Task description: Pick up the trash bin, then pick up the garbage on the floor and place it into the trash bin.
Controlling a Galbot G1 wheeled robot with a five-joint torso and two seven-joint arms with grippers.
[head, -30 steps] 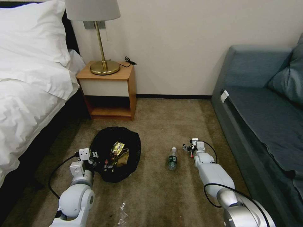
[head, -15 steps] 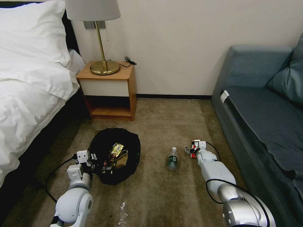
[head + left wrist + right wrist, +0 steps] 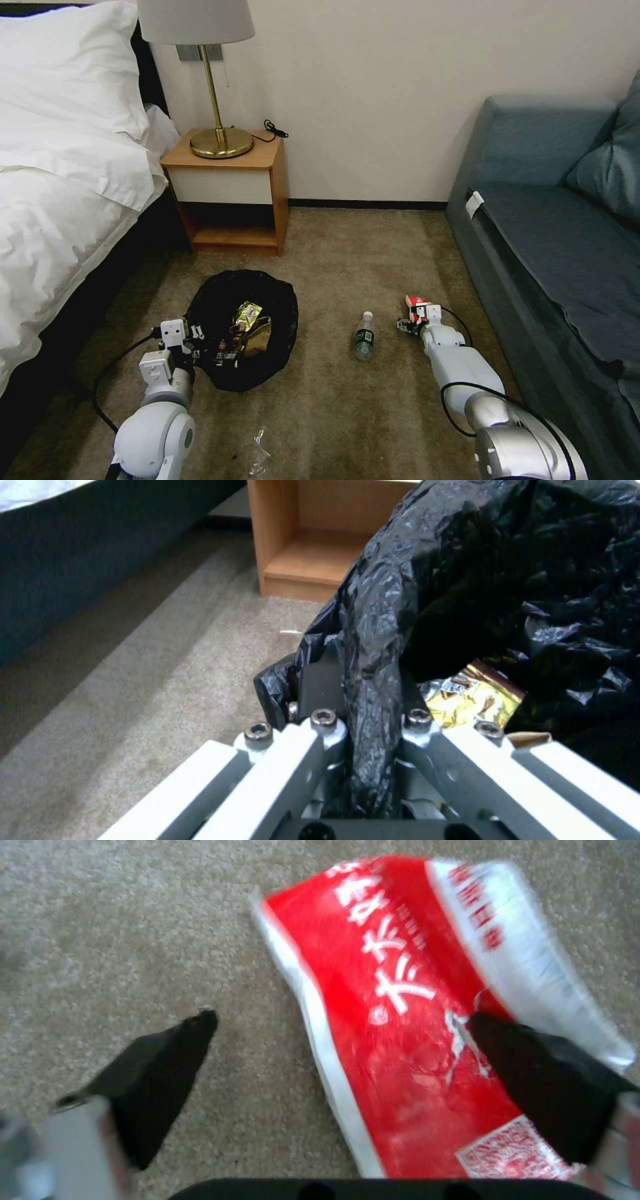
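I'm working low on the tan carpet floor (image 3: 333,413), w/ the white bed (image 3: 60,220) on my left, the blue-grey sofa (image 3: 553,267) on my right, and the small wooden nightstand (image 3: 230,193) w/ a gold lamp (image 3: 217,137) at the wall ahead. Between bed and sofa there's lots of open carpet for moving.

My left gripper (image 3: 370,720) is pinching the crinkly black plastic liner of the round trash bin (image 3: 243,327), right at its near-left edge; the fingers are squeezed tight on the bag fold. Inside the bin I'm seeing a shiny gold-brown snack wrapper (image 3: 248,315) & a bit of brown paper (image 3: 260,337).

My right gripper (image 3: 340,1060) is low over the carpet near the sofa's front edge, fingers spread wide. The flat red-and-white plastic packet (image 3: 427,1005) is lying on the carpet; one black fingertip (image 3: 533,1075) is over it, the other is beside it on bare carpet. I can't tell if it's touching.

The small clear bottle w/ a green label (image 3: 364,337) is standing on the carpet between the bin and my right gripper.
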